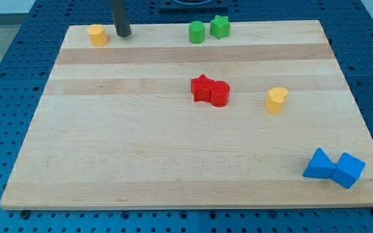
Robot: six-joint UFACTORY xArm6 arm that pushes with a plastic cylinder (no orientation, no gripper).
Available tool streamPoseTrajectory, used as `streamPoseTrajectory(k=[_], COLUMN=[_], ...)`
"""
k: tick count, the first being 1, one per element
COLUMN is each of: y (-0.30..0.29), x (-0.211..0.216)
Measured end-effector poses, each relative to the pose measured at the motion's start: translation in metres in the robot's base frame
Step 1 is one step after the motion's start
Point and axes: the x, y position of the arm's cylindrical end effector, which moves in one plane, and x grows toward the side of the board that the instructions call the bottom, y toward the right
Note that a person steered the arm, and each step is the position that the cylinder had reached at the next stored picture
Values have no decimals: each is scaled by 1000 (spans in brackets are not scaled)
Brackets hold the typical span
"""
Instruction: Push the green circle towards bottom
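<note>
The green circle (197,32) stands near the board's top edge, a little right of centre. A green star (220,26) sits just to its right, close beside it. My tip (122,33) rests on the board at the top left, well to the left of the green circle and just right of a yellow hexagon-like block (98,35). The tip touches no block.
A red star (202,88) and a red cylinder (219,94) sit together mid-board. A yellow heart-like block (276,100) lies to their right. Two blue blocks (333,168) sit at the bottom right corner. The wooden board (109,162) lies on a blue pegboard.
</note>
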Motion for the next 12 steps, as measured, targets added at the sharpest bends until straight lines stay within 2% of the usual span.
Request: streamPoseTrajectory(k=[4, 6, 7, 9, 12], y=[147, 162, 168, 217, 256], x=[0, -26, -25, -25, 11])
